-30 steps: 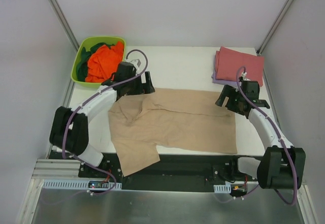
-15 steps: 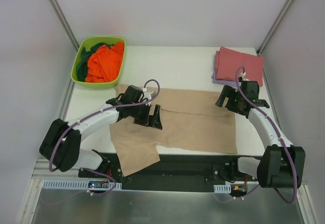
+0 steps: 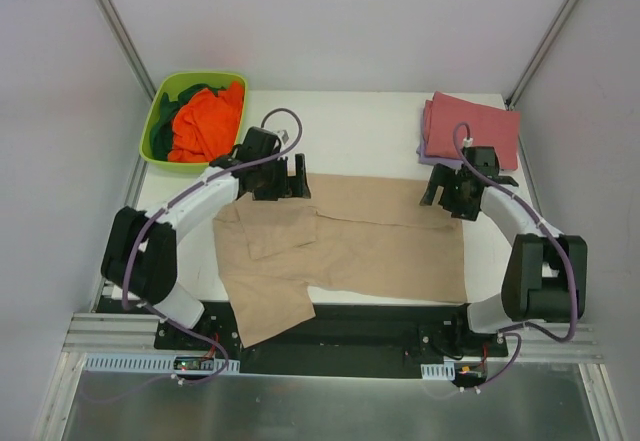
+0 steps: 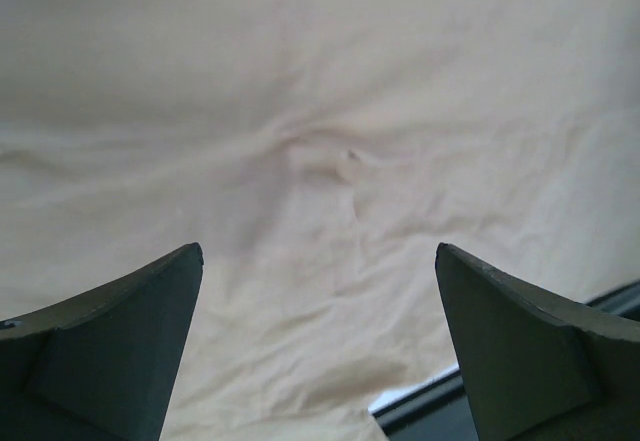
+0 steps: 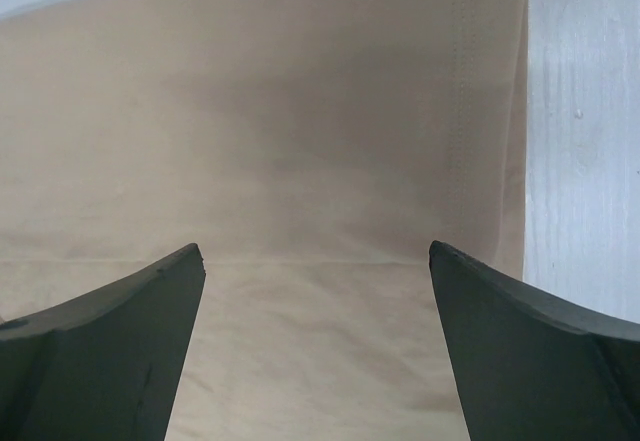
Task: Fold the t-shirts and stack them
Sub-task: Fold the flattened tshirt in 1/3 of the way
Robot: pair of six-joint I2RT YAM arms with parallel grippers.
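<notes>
Tan shirt (image 3: 340, 251) is thin, soft cloth, lightly creased, lying flat in the middle of the table (image 3: 370, 126). Its long axis runs left-right, with the straight stitched hem at the right and one sleeve flopping toward the near edge on the left. Left gripper (image 3: 284, 182) and right gripper (image 3: 447, 197) both gape wide over its far edge, pinching nothing.

One t-shirt (image 3: 370, 246) lies spread across the table's (image 3: 360, 131) near half, overhanging its near edge. Folded t-shirts (image 3: 475, 131) lie stacked in the far right corner. A tub (image 3: 158, 111) holding loose t-shirts (image 3: 205, 121) stands at the far left corner.
</notes>
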